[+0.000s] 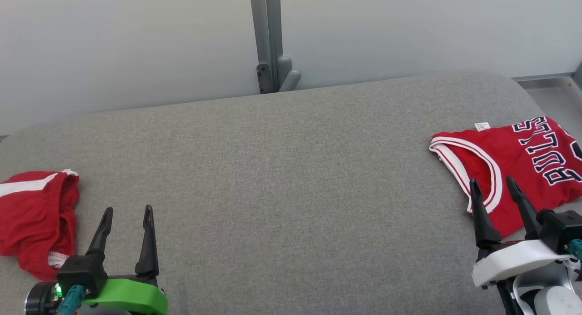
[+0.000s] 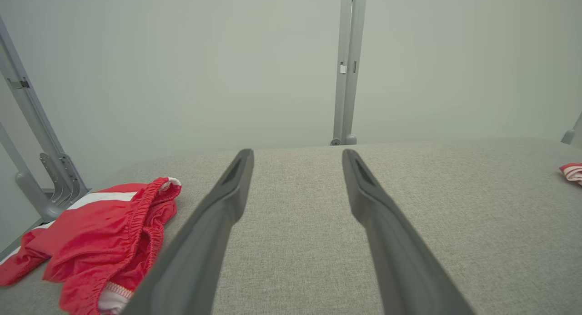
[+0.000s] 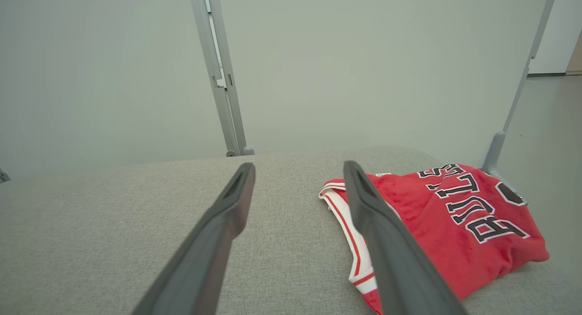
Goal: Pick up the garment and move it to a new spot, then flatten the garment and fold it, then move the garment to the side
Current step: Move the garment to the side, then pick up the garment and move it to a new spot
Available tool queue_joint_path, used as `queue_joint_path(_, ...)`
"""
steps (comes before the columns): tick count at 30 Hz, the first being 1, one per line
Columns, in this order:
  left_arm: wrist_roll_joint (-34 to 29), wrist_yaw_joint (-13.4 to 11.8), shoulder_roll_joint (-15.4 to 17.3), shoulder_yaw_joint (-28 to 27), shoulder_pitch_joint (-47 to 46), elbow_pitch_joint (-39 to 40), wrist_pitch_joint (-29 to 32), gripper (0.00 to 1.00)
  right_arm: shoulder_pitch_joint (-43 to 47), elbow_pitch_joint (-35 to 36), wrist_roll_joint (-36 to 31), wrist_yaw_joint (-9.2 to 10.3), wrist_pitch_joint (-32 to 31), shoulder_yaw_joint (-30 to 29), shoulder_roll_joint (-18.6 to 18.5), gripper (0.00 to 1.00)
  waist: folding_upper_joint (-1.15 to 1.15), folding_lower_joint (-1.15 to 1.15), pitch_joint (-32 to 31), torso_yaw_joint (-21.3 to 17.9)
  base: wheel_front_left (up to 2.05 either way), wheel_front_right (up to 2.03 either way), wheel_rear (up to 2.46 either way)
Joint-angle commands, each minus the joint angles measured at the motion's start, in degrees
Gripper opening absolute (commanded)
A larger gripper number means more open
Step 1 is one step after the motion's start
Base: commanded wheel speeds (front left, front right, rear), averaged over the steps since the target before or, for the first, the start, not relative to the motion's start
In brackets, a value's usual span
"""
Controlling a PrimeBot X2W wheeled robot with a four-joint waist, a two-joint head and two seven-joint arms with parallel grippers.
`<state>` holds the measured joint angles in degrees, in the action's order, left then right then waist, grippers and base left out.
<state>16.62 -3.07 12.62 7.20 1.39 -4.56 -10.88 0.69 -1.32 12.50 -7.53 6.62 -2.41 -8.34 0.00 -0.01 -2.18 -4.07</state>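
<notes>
A crumpled red garment with white trim and an elastic waistband (image 1: 32, 215) lies at the left end of the grey padded table (image 1: 291, 169); it sits left of my left fingers in the left wrist view (image 2: 104, 228). A folded red jersey lettered BULLS (image 1: 523, 160) lies at the right end (image 3: 454, 215). My left gripper (image 1: 128, 209) hovers open just right of the crumpled garment, holding nothing (image 2: 298, 156). My right gripper (image 1: 492, 181) is open and empty over the jersey's near left edge (image 3: 298, 167).
A pale wall panel with a grey upright post (image 1: 268, 37) stands behind the table's far edge. Grey frame struts (image 2: 41, 156) rise past the left end. The table's right end rounds off near the jersey, with floor (image 1: 552, 94) beyond.
</notes>
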Motion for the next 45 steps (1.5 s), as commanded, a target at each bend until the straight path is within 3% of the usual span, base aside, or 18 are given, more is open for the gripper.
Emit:
queue_joint_path(1, 0.2, -0.4, 0.4, -0.1, 0.7, 0.2, 0.1, 1.00, 0.5, 0.5, 0.2, 0.08, -0.2, -0.2, -0.2, 1.00, 0.00, 0.01, 0.0, 0.0, 0.00, 0.00, 0.00)
queue_joint_path(30, 0.9, -1.0, 1.2, 1.0, -1.0, 0.1, 0.0, 1.00, 1.5, 1.7, -0.3, 0.08, -1.2, -1.8, 0.7, 1.00, 0.00, 0.01, 0.0, 1.5, 0.00, 0.00, 0.00)
queue_joint_path(37, 1.3, -1.1, 0.8, 1.1, -2.8, 0.4, -0.3, 1.00, 1.6, 2.3, -0.3, 0.08, -1.2, -1.8, 0.8, 1.00, 0.00, 0.01, 0.1, 5.0, 0.00, 0.00, 0.00)
queue_joint_path(45, 1.6, -1.2, 1.0, 0.9, -5.1, 0.3, -0.8, 1.00, 1.1, 2.1, 0.2, 0.08, -0.7, -1.6, 0.7, 1.00, 0.00, 0.01, 0.4, 13.8, 0.00, 0.00, 0.00)
